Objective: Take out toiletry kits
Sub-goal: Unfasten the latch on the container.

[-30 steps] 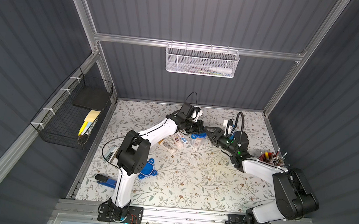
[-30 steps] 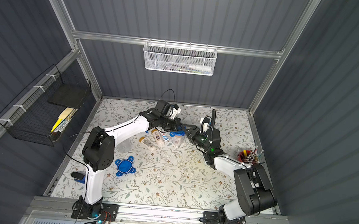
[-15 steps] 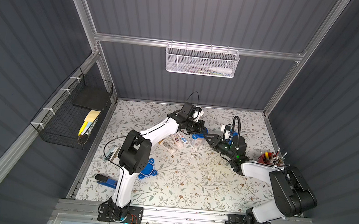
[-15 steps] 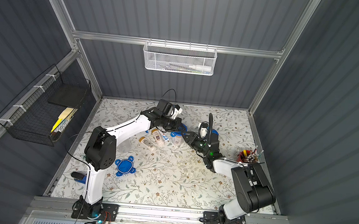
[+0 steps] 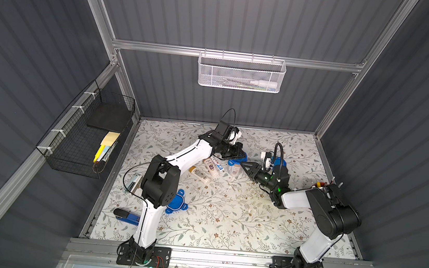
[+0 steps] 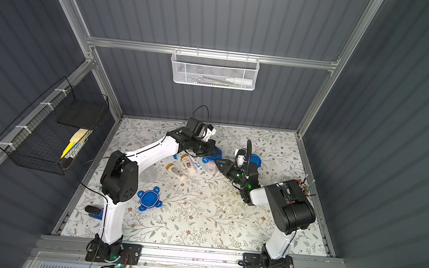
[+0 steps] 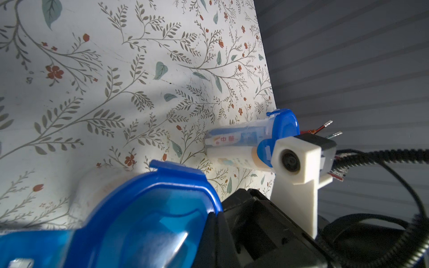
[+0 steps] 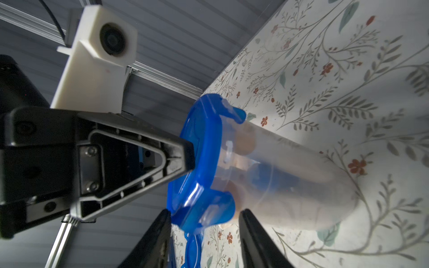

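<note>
Two small white bottles with tan caps (image 5: 199,174) lie loose on floral mat (image 5: 225,223), far centre, with white-blue-red toothpaste tube (image 5: 218,165) beside them. I read red "中華" on second tube (image 7: 232,139) inside clear jar standing upright, far right. Bottle print is too small for me to read. Left gripper (image 8: 190,157): fingers pressed together at blue lid (image 8: 202,130) of another clear plastic jar (image 8: 290,181), with tan caps blurred inside. Right gripper (image 8: 204,212): fingers spread either side of lid clip.
</note>
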You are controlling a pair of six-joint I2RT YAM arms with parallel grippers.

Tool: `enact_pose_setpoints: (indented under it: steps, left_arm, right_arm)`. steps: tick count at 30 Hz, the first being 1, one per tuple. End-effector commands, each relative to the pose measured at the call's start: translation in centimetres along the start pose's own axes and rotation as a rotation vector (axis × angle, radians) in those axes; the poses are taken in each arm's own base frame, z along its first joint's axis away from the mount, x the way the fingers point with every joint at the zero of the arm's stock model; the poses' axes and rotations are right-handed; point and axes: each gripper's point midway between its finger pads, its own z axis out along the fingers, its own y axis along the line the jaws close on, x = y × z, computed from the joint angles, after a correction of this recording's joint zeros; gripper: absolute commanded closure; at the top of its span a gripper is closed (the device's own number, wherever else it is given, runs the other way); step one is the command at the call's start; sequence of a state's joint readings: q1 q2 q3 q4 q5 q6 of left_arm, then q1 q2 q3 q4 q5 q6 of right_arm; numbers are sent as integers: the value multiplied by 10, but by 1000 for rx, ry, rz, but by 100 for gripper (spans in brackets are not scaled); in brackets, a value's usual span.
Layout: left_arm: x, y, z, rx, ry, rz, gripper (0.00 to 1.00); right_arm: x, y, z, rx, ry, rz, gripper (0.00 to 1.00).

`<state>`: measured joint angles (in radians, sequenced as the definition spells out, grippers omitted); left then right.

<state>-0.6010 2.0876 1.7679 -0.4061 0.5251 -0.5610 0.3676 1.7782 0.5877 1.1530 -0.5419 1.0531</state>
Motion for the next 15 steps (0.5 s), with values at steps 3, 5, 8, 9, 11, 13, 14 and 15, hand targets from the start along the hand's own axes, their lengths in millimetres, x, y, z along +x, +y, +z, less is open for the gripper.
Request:
enact_pose_setpoints:
  steps: [3,5,8,9,11,13,14,15]
  left_arm:
    - [101,123,23,-356,302,-255,100]
    - [102,124,24,-357,305,-259,100]
    - [104,126,24,-359,308,-261,100]
    - [106,127,25,-360,310,-263,100]
    - [108,129,25,-363,315,-267,100]
    - [110,130,25,-363,317,-269,100]
    - [111,132,25,-365,319,-272,100]
    - [111,133,25,-365,319,-276,100]
  right_arm:
    - [-22,32,5,-158,-82,-39,50]
    - [-25,35,5,-173,-93,-39,49]
    - [-27,39,4,-179,-101,-47,50]
    - [-28,41,3,-184,-104,-51,49]
    - [-29,45,1,-190,-105,-55,49]
    - [-31,50,-1,-202,-107,-54,49]
    - [-31,53,-1,-209,-105,-56,49]
    - [-31,55,-2,-213,-105,-54,49]
